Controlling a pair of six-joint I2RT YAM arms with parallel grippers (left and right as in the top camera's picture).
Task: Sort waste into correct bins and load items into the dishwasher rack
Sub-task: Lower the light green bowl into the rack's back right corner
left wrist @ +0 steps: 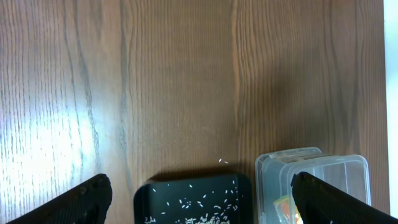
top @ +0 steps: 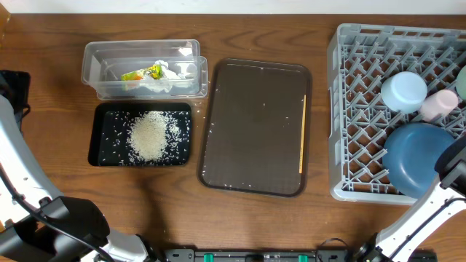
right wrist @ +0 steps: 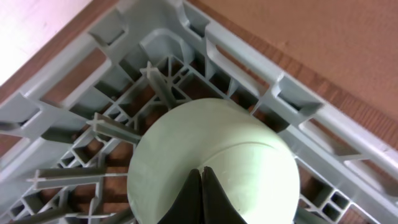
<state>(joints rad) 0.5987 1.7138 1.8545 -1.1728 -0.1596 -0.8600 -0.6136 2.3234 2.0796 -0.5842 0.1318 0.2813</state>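
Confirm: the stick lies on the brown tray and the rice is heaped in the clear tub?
No. The overhead view shows the rice heaped in the black tray, not the clear tub; the wooden stick is on the brown tray.

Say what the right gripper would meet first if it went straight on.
The mint bowl in the corner of the grey rack, just past the shut right gripper; gap unclear.

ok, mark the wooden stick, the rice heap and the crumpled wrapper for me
wooden stick (top: 302, 135): overhead view, middle of its length, on the brown tray (top: 247, 131).
rice heap (top: 149, 136): overhead view, centre of the pile in the black tray (top: 95, 142).
crumpled wrapper (top: 151, 74): overhead view, its printed middle, inside the clear tub (top: 90, 69).
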